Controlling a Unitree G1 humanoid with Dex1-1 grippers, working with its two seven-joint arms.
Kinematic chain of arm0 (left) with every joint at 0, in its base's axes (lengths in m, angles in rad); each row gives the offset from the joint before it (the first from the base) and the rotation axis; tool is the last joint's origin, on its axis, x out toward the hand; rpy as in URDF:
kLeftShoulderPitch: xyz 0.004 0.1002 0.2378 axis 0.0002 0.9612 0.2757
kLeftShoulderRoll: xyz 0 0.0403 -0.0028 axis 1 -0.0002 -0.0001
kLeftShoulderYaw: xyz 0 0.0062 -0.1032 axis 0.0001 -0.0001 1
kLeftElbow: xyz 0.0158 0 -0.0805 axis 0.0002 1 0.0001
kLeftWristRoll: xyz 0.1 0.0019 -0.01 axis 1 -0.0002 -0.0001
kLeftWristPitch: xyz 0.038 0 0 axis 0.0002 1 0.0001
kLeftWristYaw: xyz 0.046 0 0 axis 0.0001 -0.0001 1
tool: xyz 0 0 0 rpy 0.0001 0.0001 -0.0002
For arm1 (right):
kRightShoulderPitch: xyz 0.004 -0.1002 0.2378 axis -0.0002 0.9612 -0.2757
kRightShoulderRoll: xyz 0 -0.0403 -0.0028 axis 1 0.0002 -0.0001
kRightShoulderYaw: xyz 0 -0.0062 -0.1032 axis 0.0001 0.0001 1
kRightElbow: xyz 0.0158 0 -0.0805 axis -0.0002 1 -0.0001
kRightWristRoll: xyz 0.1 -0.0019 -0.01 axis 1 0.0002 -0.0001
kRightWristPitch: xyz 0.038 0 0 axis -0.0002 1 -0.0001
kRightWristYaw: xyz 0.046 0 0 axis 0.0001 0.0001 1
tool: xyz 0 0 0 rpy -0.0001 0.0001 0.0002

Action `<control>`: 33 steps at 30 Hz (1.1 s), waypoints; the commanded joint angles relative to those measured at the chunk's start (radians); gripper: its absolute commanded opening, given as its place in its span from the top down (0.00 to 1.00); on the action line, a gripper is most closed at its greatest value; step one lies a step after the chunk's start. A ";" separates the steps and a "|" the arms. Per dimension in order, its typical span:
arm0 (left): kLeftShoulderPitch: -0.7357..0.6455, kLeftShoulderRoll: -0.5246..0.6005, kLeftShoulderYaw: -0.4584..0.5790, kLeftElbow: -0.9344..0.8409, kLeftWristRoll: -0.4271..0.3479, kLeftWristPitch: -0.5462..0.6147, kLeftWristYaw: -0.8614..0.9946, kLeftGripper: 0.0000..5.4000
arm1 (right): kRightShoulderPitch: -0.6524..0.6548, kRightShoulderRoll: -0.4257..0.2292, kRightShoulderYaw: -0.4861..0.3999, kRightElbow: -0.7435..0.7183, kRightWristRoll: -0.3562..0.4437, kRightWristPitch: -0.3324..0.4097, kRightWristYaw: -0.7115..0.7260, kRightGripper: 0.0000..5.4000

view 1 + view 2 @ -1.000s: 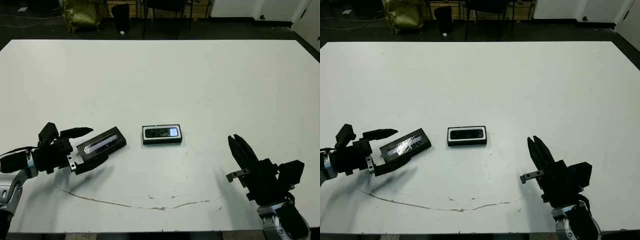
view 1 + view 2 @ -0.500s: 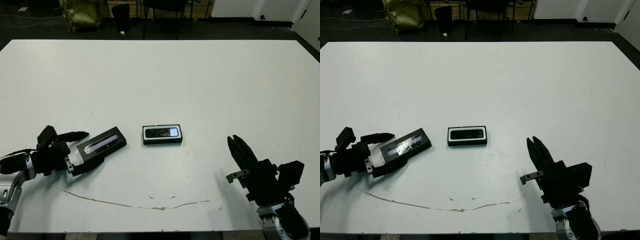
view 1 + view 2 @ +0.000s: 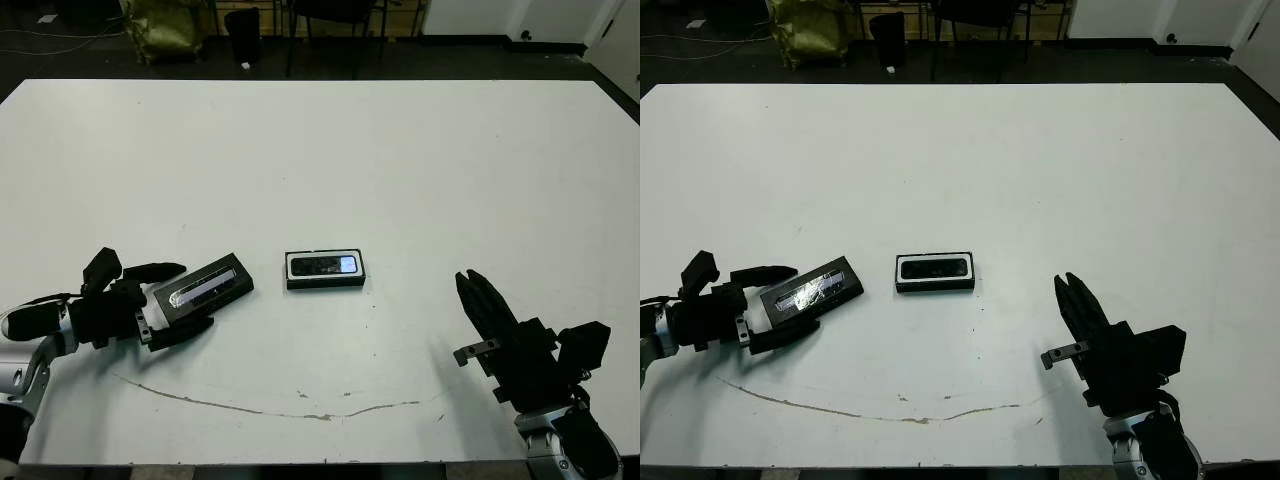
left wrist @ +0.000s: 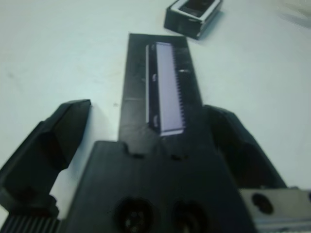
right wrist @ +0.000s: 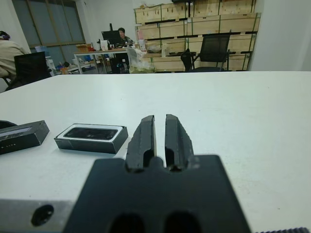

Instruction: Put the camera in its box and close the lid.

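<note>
**Two grippers idle or spread; lid not yet gripped**

One bench (image 3: 400, 150), white and scuffed by a thin brown line near its front edge, carries all the task's things.

Right gripper (image 3: 478, 296): parked at the near right, well apart from everything, its two fingers pressed together on nothing. No change over the last second.

Left gripper (image 3: 170, 300): fingers spread, one on each side of the near end of the lid (image 3: 205, 287). Over the last second it drew back slightly and then came forward again, so the lid's end now sits deeper between the fingers. The lid has not moved and lies flat on the bench, strip uppermost, angled toward the box. My judgement: this is a re-approach for a grasp of the lid; closing has not begun.

Box (image 3: 325, 269): mid-bench, just right of the lid and apart from it, open-topped. The camera (image 3: 322, 265) already lies inside, so the first half of the task looks done.

Writing: none legible. The lid's glossy strip shows only glare and a fine toothed edge in the left wrist view.
</note>
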 commanded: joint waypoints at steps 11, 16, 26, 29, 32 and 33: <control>-0.021 0.146 -0.121 -0.118 0.100 0.173 -0.105 0.51 | 0.012 -0.012 -0.010 0.021 0.005 -0.003 0.005 1.00; -0.042 0.199 -0.132 -0.153 0.124 0.156 -0.124 0.53 | 0.013 -0.013 -0.005 0.016 -0.005 0.002 -0.001 1.00; -0.168 0.236 -0.085 -0.239 0.076 0.304 -0.129 0.53 | 0.023 -0.011 0.001 0.004 -0.008 0.006 -0.005 1.00; -0.267 0.225 -0.087 -0.243 0.053 0.332 -0.150 0.53 | 0.025 -0.008 0.006 0.000 -0.008 0.015 -0.012 1.00; -0.361 0.203 -0.105 -0.250 0.046 0.350 -0.159 0.53 | 0.028 -0.008 0.012 -0.005 -0.011 0.024 -0.020 1.00; -0.397 0.192 -0.117 -0.247 0.042 0.372 -0.163 0.53 | 0.029 -0.010 0.013 -0.010 -0.015 0.029 -0.024 1.00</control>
